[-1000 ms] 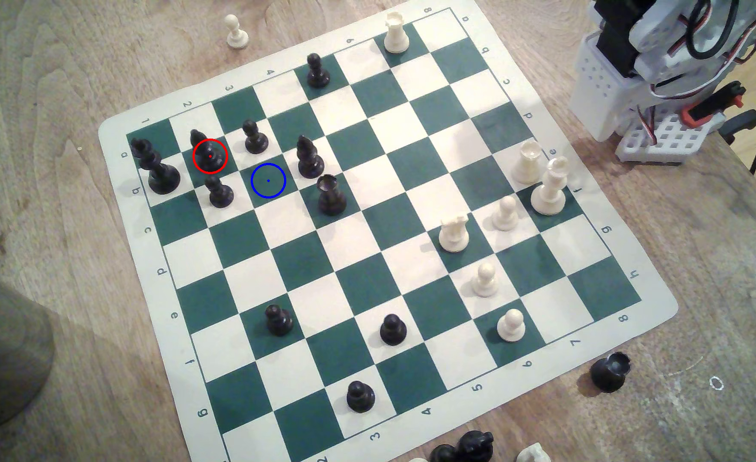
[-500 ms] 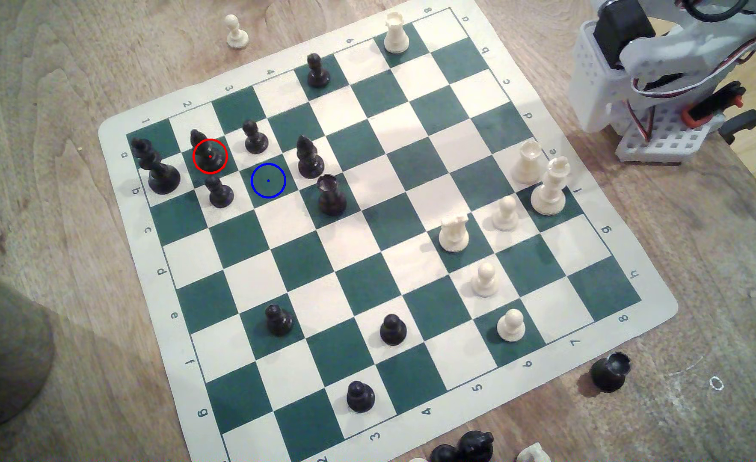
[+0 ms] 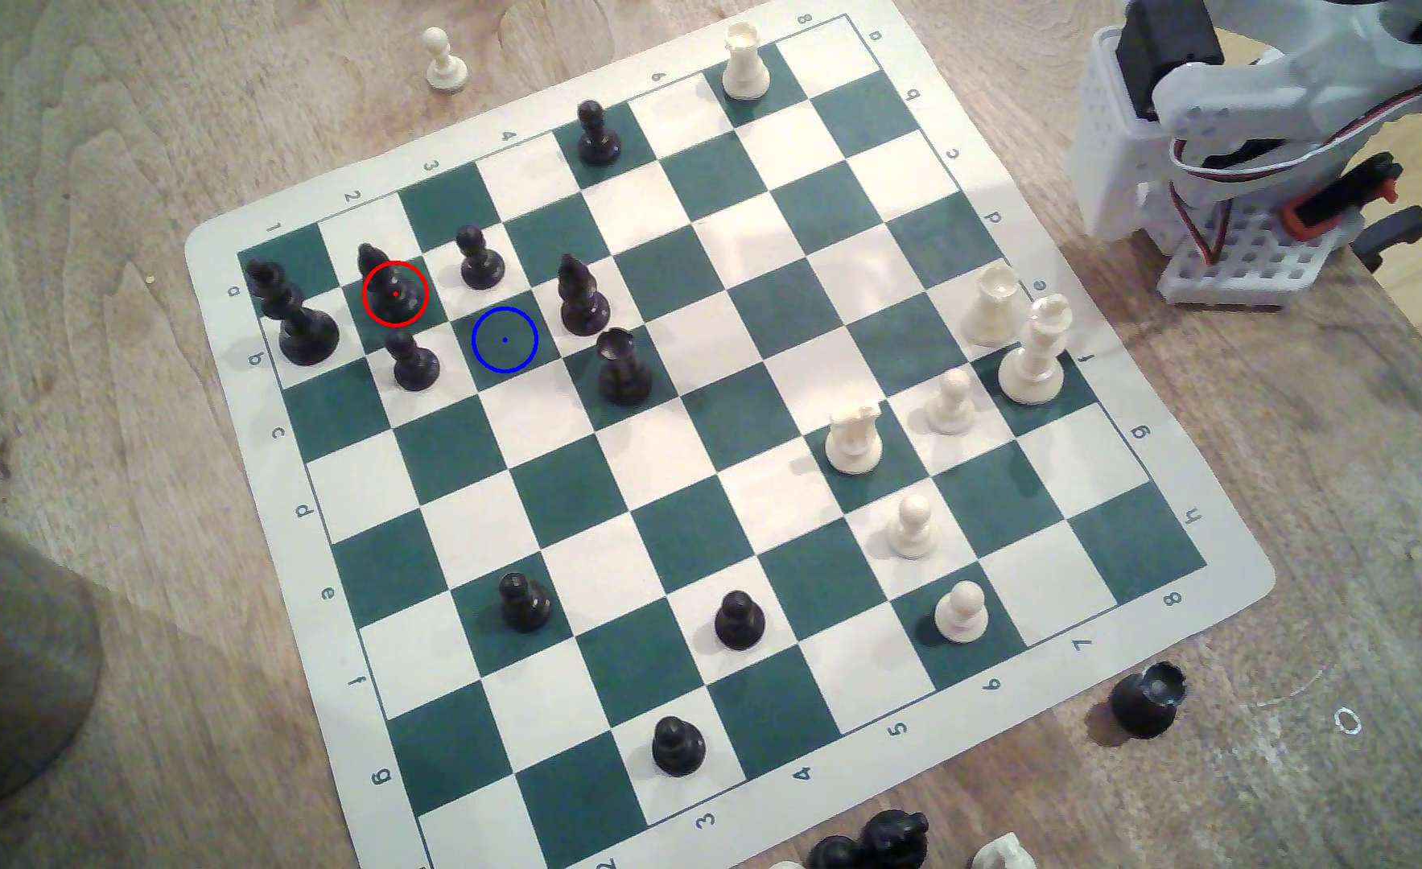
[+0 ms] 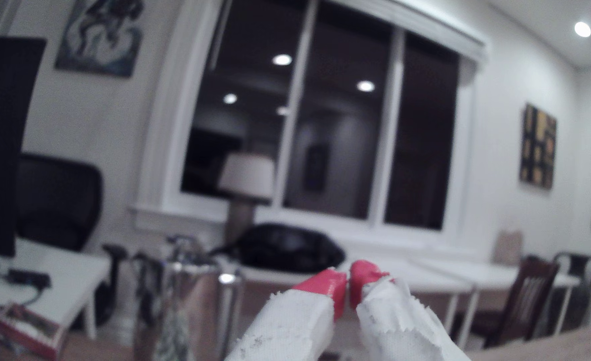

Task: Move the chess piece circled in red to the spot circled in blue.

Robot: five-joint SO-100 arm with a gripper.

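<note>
The chess piece [image 3: 394, 288], black with a wide round base and a slim top, stands inside the red ring on a green square near the exterior view's left edge of the mat. The spot [image 3: 505, 339], a bare green square with a blue ring and dot, lies one square diagonally toward the exterior view's right. My arm [image 3: 1125, 142] sits folded off the mat at the upper right, far from both. In the wrist view my gripper [image 4: 349, 277] points out at the room, its red-tipped fingers [image 4: 325, 284] touching with nothing between them.
Black pawns [image 3: 481, 259] [image 3: 413, 361], a black bishop [image 3: 582, 297], a black crowned piece [image 3: 624, 368] and a tall black piece [image 3: 293, 313] crowd around the spot. White pieces [image 3: 1029, 351] stand between arm and spot. A grey object [image 3: 5, 668] sits at lower left.
The arm's white housing at the upper right has swung and lifted slightly. No piece on the mat has moved.
</note>
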